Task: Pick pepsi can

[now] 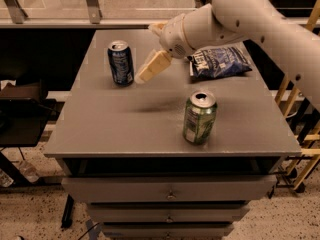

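The pepsi can (pixel 121 62) is dark blue with white lettering and a silver top. It stands upright at the back left of the grey table (pixel 125 129). My gripper (pixel 145 75) hangs above the table just right of the can, close to it but apart from it. One cream finger (pixel 154 65) points down and left toward the can. The white arm reaches in from the upper right.
A green-and-silver can (pixel 199 117) stands upright at the front right of the table. A crinkled blue chip bag (pixel 220 61) lies flat at the back right, partly behind the arm. Drawers sit under the table top. A wooden frame (pixel 300 109) stands at the right.
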`<state>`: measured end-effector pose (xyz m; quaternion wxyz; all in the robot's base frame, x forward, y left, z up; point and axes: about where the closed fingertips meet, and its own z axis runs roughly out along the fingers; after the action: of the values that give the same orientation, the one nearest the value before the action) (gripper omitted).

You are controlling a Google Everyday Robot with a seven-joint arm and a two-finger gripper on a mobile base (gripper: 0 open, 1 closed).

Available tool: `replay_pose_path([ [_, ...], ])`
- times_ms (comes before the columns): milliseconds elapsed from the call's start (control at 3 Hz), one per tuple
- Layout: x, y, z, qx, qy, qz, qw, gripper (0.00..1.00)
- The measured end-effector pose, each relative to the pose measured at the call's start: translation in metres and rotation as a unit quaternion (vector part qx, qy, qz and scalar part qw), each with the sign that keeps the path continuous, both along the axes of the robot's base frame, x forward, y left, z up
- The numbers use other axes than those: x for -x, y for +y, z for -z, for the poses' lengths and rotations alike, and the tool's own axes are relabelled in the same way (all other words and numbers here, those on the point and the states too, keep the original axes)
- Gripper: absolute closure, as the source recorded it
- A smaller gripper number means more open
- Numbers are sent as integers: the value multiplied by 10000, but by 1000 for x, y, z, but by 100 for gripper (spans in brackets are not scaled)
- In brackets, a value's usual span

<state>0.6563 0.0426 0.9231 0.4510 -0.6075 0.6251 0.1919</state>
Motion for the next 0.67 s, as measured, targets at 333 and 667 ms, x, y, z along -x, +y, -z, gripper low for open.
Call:
replay_pose_path([
  [333,-10,19,1,-75,-53,2,10000,0],
  [667,-14,38,-2,-29,-70,-117,9999,0],
])
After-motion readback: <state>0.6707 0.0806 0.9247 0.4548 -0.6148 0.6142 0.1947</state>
